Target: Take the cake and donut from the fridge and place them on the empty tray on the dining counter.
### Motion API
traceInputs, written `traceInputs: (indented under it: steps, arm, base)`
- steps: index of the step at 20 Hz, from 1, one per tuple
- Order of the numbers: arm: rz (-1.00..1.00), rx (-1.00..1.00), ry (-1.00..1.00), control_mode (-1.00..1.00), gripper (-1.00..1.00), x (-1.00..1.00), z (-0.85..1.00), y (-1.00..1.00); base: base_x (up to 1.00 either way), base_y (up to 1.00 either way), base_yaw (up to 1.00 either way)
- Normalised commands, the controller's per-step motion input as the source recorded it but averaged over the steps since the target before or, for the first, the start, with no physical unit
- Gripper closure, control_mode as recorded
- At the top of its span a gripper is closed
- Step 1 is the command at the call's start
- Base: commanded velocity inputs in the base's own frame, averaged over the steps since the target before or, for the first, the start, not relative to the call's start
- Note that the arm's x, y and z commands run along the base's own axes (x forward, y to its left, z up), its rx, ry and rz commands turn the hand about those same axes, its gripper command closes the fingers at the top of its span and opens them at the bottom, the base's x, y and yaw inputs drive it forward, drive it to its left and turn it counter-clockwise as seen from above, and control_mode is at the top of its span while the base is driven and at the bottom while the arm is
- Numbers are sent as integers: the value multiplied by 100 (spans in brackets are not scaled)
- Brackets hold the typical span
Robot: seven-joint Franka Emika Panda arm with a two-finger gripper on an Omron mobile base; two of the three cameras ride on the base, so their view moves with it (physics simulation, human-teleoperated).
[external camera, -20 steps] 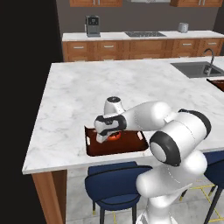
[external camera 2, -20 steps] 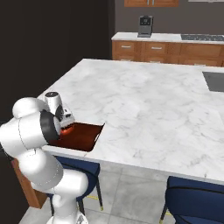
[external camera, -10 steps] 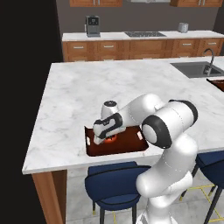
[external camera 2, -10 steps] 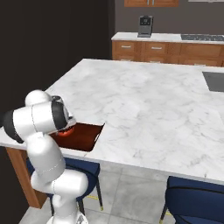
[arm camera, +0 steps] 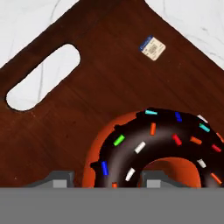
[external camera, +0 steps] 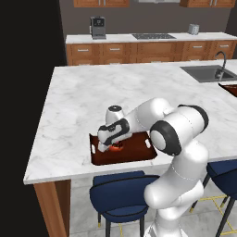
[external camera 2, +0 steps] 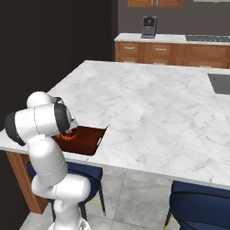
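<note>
In the left base view the white arm rises from the lower right, bends over the near edge of the marble desk [external camera: 92,99] and sets its hand down over the left half of the dark reddish-brown tray [external camera: 132,155], which lies at the desk's front edge in the lower middle of the frame. The fingers [external camera: 112,146] sit low in the tray, right at the donut [external camera: 117,147], seen there as a small reddish spot under the hand.

In the right base view the tray [external camera 2: 83,141] shows at the lower left, partly behind the arm's dark joint, with the donut [external camera 2: 68,134] just visible at the hand.

The hand view looks straight down on the tray floor [arm camera: 87,105]; a white handle cut-out [arm camera: 43,76] lies in the upper left and a small label [arm camera: 152,47] in the upper right. The donut [arm camera: 162,140], chocolate-glazed with coloured sprinkles, fills the lower right, resting on the tray. The two fingertips [arm camera: 60,179] stand at the bottom edge on either side of the ring's near band; whether they press on it I cannot tell.

Blue stools [external camera: 120,199] stand below the desk.
</note>
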Motion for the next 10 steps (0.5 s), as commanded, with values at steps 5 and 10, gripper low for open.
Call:
traceInputs:
  steps: [5, 10]
  arm:
    - [-10, 0, 0, -100, -100, -33, 2, 0]
    - [-6, 0, 0, -100, -100, -1, 39, 0]
  base:
    - [0, 0, 0]
    - [0, 0, 0]
